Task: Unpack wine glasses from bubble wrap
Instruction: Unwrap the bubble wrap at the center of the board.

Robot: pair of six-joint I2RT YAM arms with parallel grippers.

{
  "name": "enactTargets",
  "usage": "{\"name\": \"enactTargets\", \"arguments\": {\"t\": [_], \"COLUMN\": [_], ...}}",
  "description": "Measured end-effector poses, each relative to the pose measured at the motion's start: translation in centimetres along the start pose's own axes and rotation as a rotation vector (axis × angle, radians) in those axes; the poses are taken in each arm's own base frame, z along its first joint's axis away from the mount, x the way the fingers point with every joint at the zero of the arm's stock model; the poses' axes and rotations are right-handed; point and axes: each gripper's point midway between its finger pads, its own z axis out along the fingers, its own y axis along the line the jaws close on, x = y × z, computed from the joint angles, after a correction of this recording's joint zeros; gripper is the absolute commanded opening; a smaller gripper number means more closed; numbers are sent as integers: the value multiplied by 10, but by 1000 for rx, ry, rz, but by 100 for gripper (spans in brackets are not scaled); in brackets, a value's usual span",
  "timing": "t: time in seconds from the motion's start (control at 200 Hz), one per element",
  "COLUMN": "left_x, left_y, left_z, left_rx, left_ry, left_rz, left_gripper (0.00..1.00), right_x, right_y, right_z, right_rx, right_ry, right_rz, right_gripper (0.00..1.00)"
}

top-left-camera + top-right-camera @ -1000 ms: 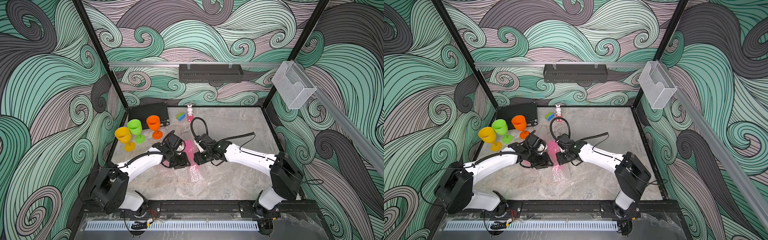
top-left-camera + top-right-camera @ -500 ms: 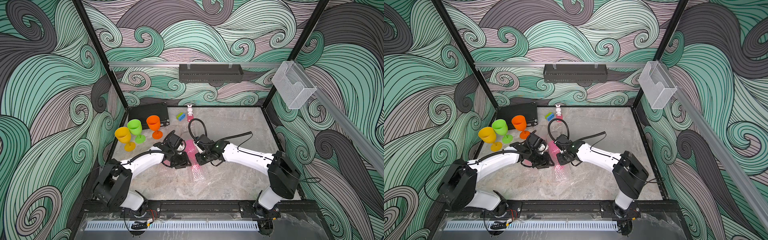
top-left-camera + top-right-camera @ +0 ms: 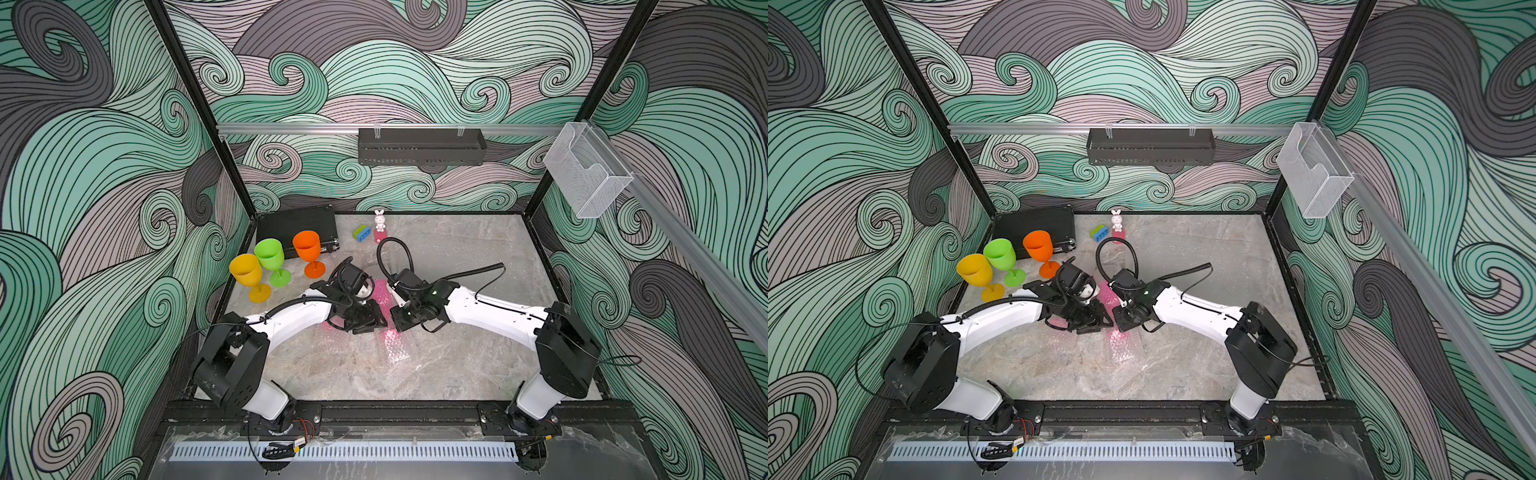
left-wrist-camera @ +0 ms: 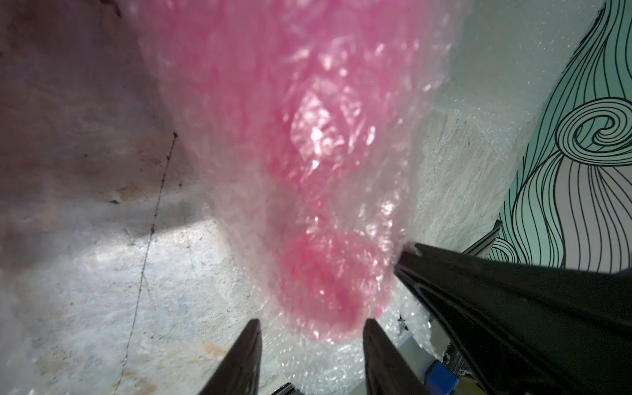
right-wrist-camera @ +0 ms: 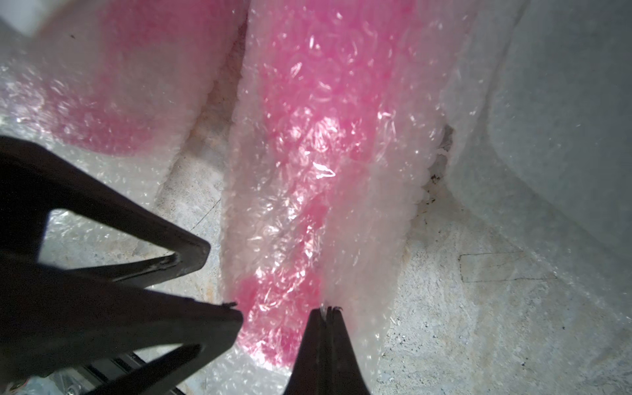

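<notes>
In the middle of the tabletop (image 3: pixel 457 365) a pink goblet (image 4: pixel 325 290) lies inside bubble wrap (image 5: pixel 307 171). The right hand (image 5: pixel 326 309) is clenched on the wrap's edge; the left hand (image 4: pixel 313 325) is released, its fingers (image 4: pixel 244 359) astride the bundle's end. A second wrapped goblet (image 5: pixel 113 102) lies just beside. A yellow goblet (image 3: pixel 247 272), green goblet (image 3: pixel 270 255) and orange goblet (image 3: pixel 306 246) stand at rear left, by a black case (image 3: pixel 297 226)

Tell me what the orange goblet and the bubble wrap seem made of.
The orange goblet looks like opaque plastic, satin finish: even bright colour, not see-through. The bubble wrap is likely thin clear plastic film, glossy: small bubbles glint, pink shows through.
</notes>
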Motion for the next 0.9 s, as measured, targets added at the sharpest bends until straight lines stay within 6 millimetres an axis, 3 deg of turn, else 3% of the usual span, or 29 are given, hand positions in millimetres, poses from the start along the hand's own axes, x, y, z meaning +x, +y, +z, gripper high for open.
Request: {"name": "enactTargets", "arguments": {"t": [0.185, 0.485, 0.901], "left_x": [-3, -5, -6], "left_y": [1, 10, 20], "left_z": [6, 11, 11], "left_rx": [1, -36, -90], "left_ry": [1, -3, -18], "left_rz": [-14, -20, 2], "left_gripper": [50, 38, 38], "right_x": [0, -5, -9], "right_y": [6, 13, 11], "right_z": [0, -6, -19], "right_rx": [-36, -96, -113], "right_ry": [5, -9, -48], "right_rz": [7, 34, 69], "right_gripper": [2, 1, 1]}}
